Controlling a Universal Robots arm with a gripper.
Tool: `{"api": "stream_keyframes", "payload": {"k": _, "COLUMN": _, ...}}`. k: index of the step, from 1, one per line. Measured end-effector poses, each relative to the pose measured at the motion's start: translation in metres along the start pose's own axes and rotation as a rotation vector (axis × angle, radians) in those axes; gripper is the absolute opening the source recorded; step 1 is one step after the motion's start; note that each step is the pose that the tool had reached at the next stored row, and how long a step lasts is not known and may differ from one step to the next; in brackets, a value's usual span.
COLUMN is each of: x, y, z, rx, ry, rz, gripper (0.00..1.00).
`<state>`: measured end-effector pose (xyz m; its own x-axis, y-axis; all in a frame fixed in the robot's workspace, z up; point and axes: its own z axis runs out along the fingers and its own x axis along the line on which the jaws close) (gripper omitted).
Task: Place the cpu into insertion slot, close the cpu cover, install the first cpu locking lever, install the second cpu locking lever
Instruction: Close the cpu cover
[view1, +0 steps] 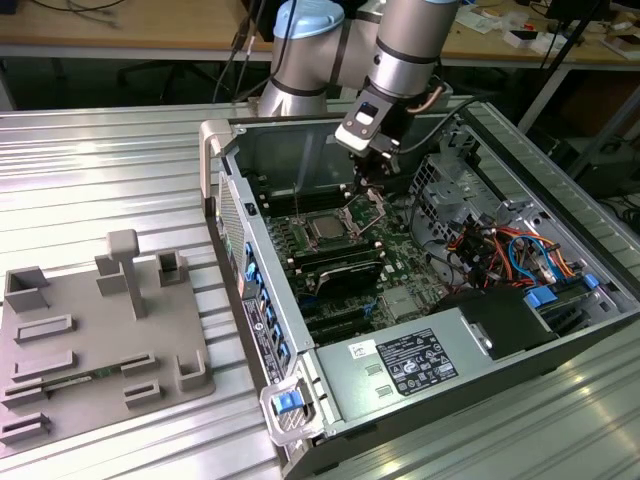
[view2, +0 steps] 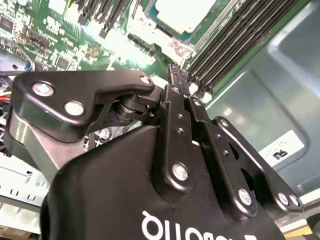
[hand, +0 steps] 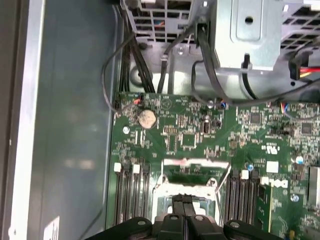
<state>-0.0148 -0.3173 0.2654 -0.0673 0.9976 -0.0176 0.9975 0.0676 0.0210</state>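
The cpu lies flat in the insertion slot on the green motherboard inside the open computer case; its pale face also shows in the second wrist view. The cpu cover stands tilted up at the slot's far side, and in the first wrist view it is a silvery frame just beyond the slot's rim. My gripper hangs just above the raised cover. Its fingers are pressed together in both wrist views, with nothing visible between them.
Black memory slots flank the socket on both sides. A metal drive cage with orange and blue cables stands toward the exterior view's right. The case wall rises behind. A grey fixture plate lies outside the case.
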Motion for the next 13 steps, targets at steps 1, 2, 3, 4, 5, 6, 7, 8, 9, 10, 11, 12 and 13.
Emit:
{"api": "stream_keyframes", "payload": {"k": 1, "x": -0.0001, "y": 0.0026, "z": 0.0001, "rx": 0.0, "ry": 0.0, "rz": 0.0, "gripper": 0.11}}
{"api": "stream_keyframes", "payload": {"k": 2, "x": -0.0003, "y": 0.0074, "z": 0.0002, "rx": 0.0, "ry": 0.0001, "rz": 0.0, "gripper": 0.11}}
{"api": "stream_keyframes", "payload": {"k": 3, "x": -0.0007, "y": 0.016, "z": 0.0004, "rx": 0.0, "ry": 0.0, "rz": 0.0, "gripper": 0.11}}
{"api": "stream_keyframes", "payload": {"k": 4, "x": -0.0009, "y": 0.0192, "z": 0.0005, "rx": 0.0, "ry": -0.0001, "rz": 0.0, "gripper": 0.11}}
{"api": "stream_keyframes", "payload": {"k": 5, "x": -0.0011, "y": 0.0227, "z": 0.0005, "rx": 0.0, "ry": -0.0003, "rz": 0.0, "gripper": 0.11}}
{"api": "stream_keyframes", "payload": {"k": 6, "x": -0.0013, "y": 0.0272, "z": 0.0006, "rx": 0.0002, "ry": -0.0008, "rz": 0.0, "gripper": 0.11}}
{"api": "stream_keyframes", "payload": {"k": 7, "x": -0.0015, "y": 0.0307, "z": 0.0007, "rx": 0.0002, "ry": -0.0011, "rz": 0.0, "gripper": 0.11}}
{"api": "stream_keyframes", "payload": {"k": 8, "x": -0.0018, "y": 0.0375, "z": 0.0009, "rx": 0.0, "ry": -0.0016, "rz": 0.0, "gripper": 0.11}}
{"api": "stream_keyframes", "payload": {"k": 9, "x": -0.0021, "y": 0.0416, "z": 0.001, "rx": 0.0002, "ry": -0.0027, "rz": 0.0, "gripper": 0.11}}
{"api": "stream_keyframes", "payload": {"k": 10, "x": -0.0022, "y": 0.0444, "z": 0.0011, "rx": 0.0002, "ry": -0.0035, "rz": 0.0, "gripper": 0.11}}
{"api": "stream_keyframes", "payload": {"k": 11, "x": -0.0025, "y": 0.0484, "z": 0.0012, "rx": 0.0003, "ry": -0.0048, "rz": 0.0, "gripper": 0.11}}
{"api": "stream_keyframes", "payload": {"k": 12, "x": -0.0027, "y": 0.0506, "z": 0.0013, "rx": 0.0004, "ry": -0.0057, "rz": 0.0, "gripper": 0.11}}
{"api": "stream_keyframes", "payload": {"k": 13, "x": -0.0028, "y": 0.0534, "z": 0.0028, "rx": 0.0005, "ry": -0.0069, "rz": 0.0, "gripper": 0.11}}
